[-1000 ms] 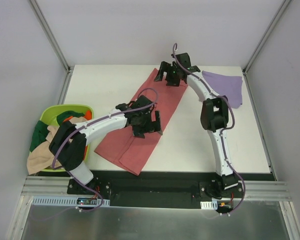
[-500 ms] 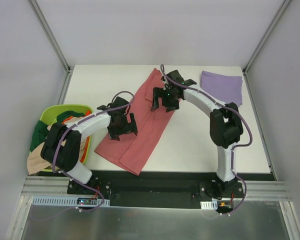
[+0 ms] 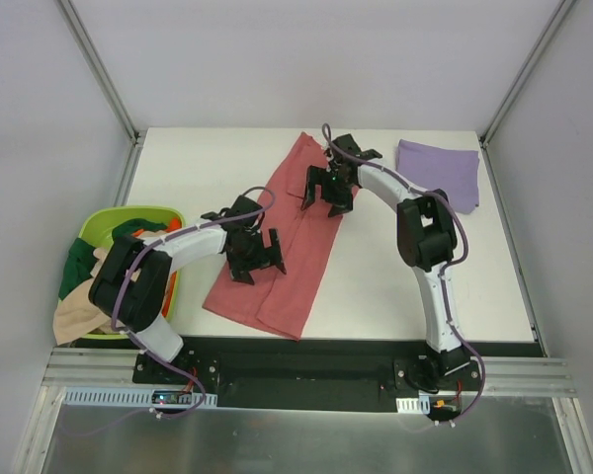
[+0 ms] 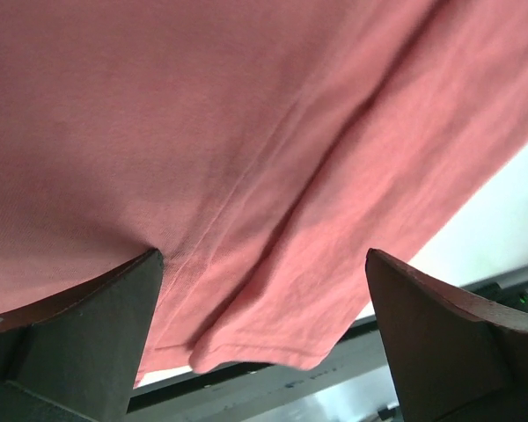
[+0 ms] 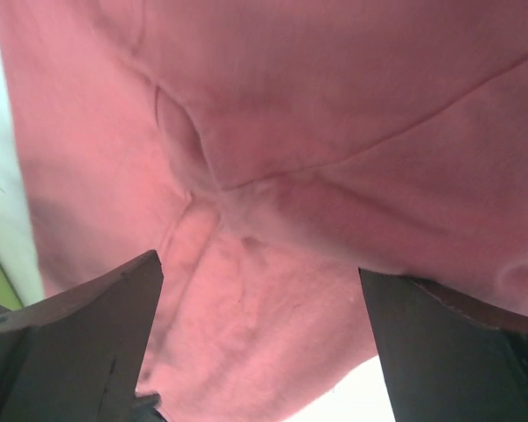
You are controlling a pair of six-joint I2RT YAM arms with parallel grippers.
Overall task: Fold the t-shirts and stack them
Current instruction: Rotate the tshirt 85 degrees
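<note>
A red t-shirt (image 3: pixel 295 237), folded into a long strip, lies diagonally across the middle of the white table (image 3: pixel 395 286). My left gripper (image 3: pixel 255 255) is open just over the strip's lower left part. In the left wrist view red cloth (image 4: pixel 246 132) fills the space between its wide-apart fingers (image 4: pixel 88 334). My right gripper (image 3: pixel 328 192) is open over the strip's upper part, and red cloth (image 5: pixel 273 158) with seams fills that view too. A folded purple t-shirt (image 3: pixel 440 170) lies flat at the back right.
A green basket (image 3: pixel 104 225) with several crumpled garments sits on the table's left front corner, beside the left arm. Grey walls and metal posts close in the table at the back and sides. The black rail (image 3: pixel 306 357) runs along the near edge.
The right gripper came down from the shirt's top end to its upper part. The left gripper swung left, then slightly back right. The shirt's lower end has shifted right.
</note>
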